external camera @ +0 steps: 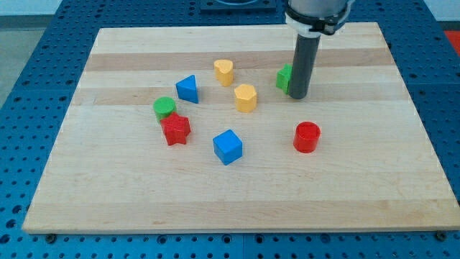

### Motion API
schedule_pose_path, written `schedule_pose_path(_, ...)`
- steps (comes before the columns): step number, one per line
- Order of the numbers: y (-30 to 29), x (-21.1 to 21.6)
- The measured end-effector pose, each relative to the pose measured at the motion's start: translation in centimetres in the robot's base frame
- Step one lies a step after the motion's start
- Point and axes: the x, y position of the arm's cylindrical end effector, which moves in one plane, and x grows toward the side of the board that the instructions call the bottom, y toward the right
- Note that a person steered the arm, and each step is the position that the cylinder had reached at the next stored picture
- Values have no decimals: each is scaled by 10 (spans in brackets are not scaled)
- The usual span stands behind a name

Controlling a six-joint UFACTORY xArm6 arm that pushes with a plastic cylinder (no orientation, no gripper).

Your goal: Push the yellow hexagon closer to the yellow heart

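Observation:
The yellow hexagon [245, 98] lies near the board's middle. The yellow heart [223, 72] lies just above it and to its left, a small gap apart. My tip [298, 95] rests on the board to the right of the hexagon, at about the same height in the view. The rod stands right against a green block [284, 78], which it partly hides.
A blue triangle [187, 88] lies left of the heart. A green cylinder [164, 108] touches a red star [175, 129] at the left. A blue cube [228, 147] sits below the hexagon. A red cylinder [307, 137] lies below my tip. The wooden board [374, 194] sits on a blue perforated table.

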Motion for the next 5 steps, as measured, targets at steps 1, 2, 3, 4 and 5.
schedule_pose_path(1,0,6)
schedule_pose_path(2,-1,43)
schedule_pose_path(3,-24,57)
schedule_pose_path(4,-57,74)
schedule_pose_path(5,-71,77)
